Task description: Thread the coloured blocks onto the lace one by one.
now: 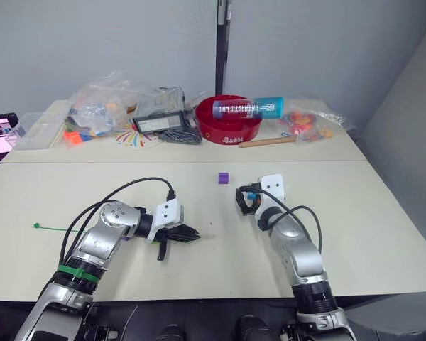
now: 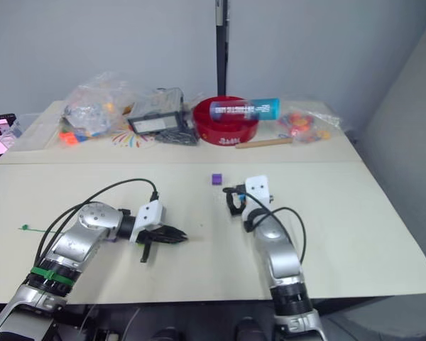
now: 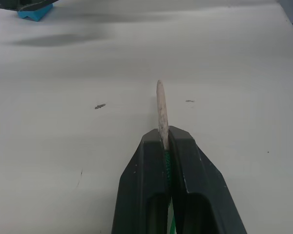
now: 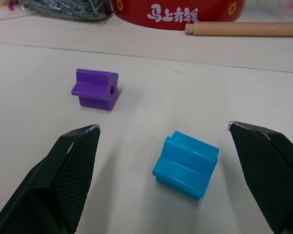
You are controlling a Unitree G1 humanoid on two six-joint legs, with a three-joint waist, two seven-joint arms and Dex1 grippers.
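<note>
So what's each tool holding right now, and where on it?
The left tool is shut on the lace, just behind its pale stiff tip. The right tool is open and holds nothing; the blue block lies on the table between its fingers.

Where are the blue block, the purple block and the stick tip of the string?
Blue plastic block (image 4: 186, 165), right wrist view, top face.
Purple plastic block (image 4: 94, 89), right wrist view, top face.
Pale stiff lace tip (image 3: 161, 111), left wrist view, mid-shaft.

White Chinese characters "马上有钱" on my view's red bowl (image 4: 180, 12); the blue tube's (image 1: 248, 108) white lettering is not legible to me.
</note>
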